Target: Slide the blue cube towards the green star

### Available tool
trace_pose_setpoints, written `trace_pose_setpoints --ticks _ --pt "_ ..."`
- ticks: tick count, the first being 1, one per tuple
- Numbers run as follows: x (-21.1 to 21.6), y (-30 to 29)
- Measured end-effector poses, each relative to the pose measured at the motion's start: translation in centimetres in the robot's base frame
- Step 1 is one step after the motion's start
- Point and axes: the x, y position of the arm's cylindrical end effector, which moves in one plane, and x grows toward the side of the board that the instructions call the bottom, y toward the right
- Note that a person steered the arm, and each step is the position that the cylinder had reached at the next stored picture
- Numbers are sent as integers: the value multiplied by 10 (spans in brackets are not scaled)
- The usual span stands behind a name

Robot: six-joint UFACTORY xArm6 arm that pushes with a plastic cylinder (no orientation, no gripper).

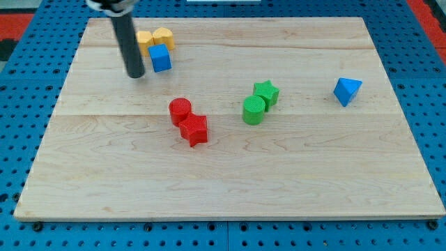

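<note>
The blue cube (160, 58) sits near the view's top left on the wooden board (230, 174), touching two yellow blocks (155, 38) just above it. The green star (266, 93) lies right of the board's middle, with a green cylinder (254, 110) touching its lower left. My tip (135, 74) is the lower end of the dark rod, just left of the blue cube and slightly below it, a small gap apart.
A red cylinder (180, 110) and a red star-like block (194, 130) lie together at the middle left. A blue triangular block (347, 90) lies at the view's right. Blue pegboard surrounds the board.
</note>
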Motion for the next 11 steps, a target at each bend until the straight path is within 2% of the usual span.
trace_pose_setpoints --ticks 1,2,3,4,5,6,7,8,9,10,11 --pt "-11 -57" --pt "-43 -60" --pt "-35 5" --pt "-37 33" --pt "-44 9" --pt "-49 64" --pt "-64 83" --pt "-44 112" --pt "-26 63" --pt "-4 99" --pt "-29 100"
